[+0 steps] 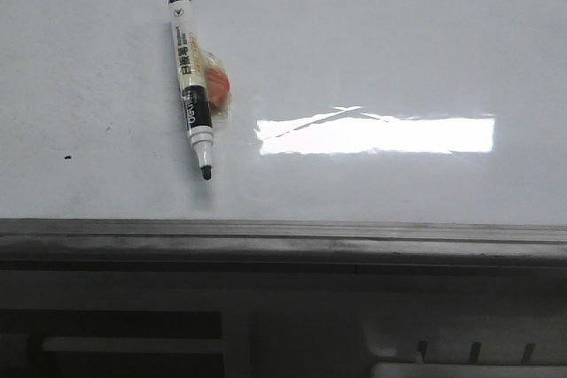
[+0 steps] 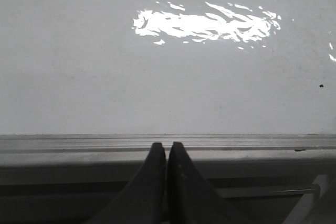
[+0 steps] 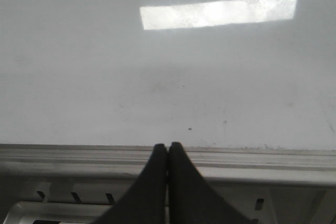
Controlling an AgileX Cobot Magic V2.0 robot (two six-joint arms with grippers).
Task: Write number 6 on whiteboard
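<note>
The whiteboard (image 1: 399, 50) is glossy white with a bright rectangular glare and a grey metal rail along its near edge. A white and black marker (image 1: 191, 84) lies on it at the left, uncapped tip toward the rail, beside a small orange-red thing in clear wrap (image 1: 217, 86). No number 6 shows on the board; only a tiny black speck (image 1: 68, 158). My left gripper (image 2: 166, 146) is shut and empty over the rail. My right gripper (image 3: 168, 147) is shut and empty over the rail. Neither gripper shows in the front view.
The grey rail (image 1: 283, 241) runs the full width in front of the board. Below it is a dark frame with slots and a light tray edge (image 1: 469, 367). The board (image 3: 168, 87) carries faint smudges and specks.
</note>
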